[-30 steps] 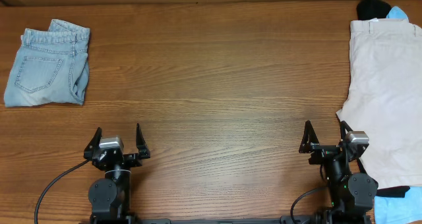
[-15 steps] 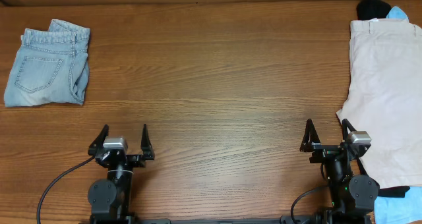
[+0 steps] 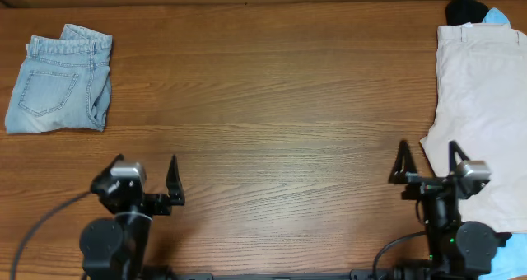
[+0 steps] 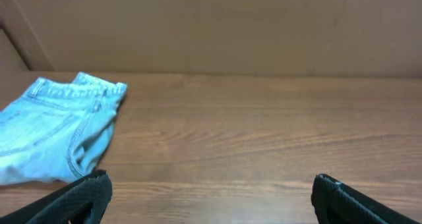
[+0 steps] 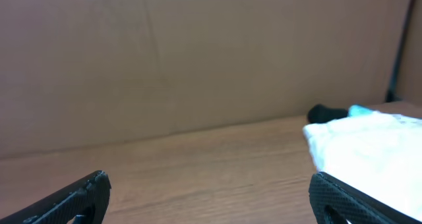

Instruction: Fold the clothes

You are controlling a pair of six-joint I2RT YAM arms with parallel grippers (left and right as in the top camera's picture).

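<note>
The clothes, a pair of cream shorts point(image 3: 486, 107), lie spread flat at the table's right edge, waistband toward the back. In the right wrist view they point(image 5: 369, 145) show as a pale patch at the right. My right gripper point(image 3: 427, 152) stands open just beside their lower left hem, its right finger over the cloth edge, nothing between the fingers point(image 5: 210, 183). My left gripper point(image 3: 146, 166) is open over bare wood at the front left, empty in its own view point(image 4: 211, 184).
Folded light-blue denim shorts point(image 3: 59, 81) lie at the back left, also in the left wrist view point(image 4: 53, 132). A black garment point(image 3: 465, 8) and a light-blue one point(image 3: 496, 16) sit behind the cream shorts. More blue cloth point(image 3: 510, 259) lies at the front right corner. A brown wall backs the wooden table point(image 3: 272, 107).
The right arm has shifted right, toward the cream shorts' hem. The left arm has moved up and turned slightly. Both grippers stayed open.
</note>
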